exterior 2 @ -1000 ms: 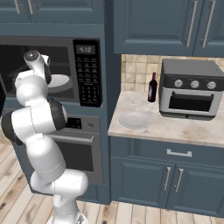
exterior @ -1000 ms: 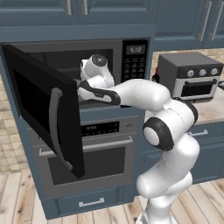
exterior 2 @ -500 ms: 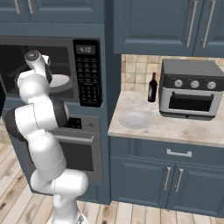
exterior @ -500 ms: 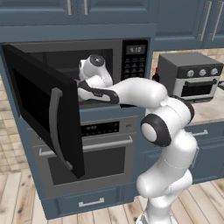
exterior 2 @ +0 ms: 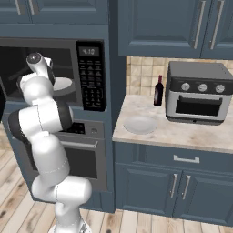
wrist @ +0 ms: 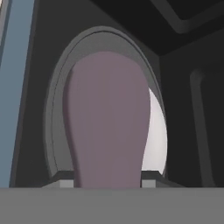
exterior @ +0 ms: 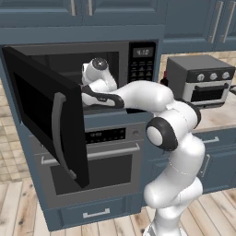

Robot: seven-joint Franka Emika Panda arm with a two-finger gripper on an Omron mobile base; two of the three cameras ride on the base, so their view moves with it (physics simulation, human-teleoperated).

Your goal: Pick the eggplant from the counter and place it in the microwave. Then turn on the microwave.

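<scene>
The eggplant (wrist: 107,122) fills the middle of the hand view as a dull purple elongated body, held between my gripper's (wrist: 105,184) finger tips. It hangs over the white plate on the grey turntable (wrist: 158,131) inside the black microwave (exterior: 143,64). The microwave door (exterior: 46,115) stands wide open to the left. In the left base view my forearm reaches into the cavity and the hand passes behind the door's edge. The right base view shows the white plate behind my upper arm.
The wall oven (exterior: 92,161) sits below the microwave. To the right on the counter (exterior 2: 182,134) stand a grey toaster oven (exterior 2: 198,93), a dark red bottle (exterior 2: 158,91) and a pale plate (exterior 2: 139,124). The open door juts out on the left.
My elbow has swung a little to the left, toward the microwave. The hand stays inside the cavity with the eggplant still gripped.
</scene>
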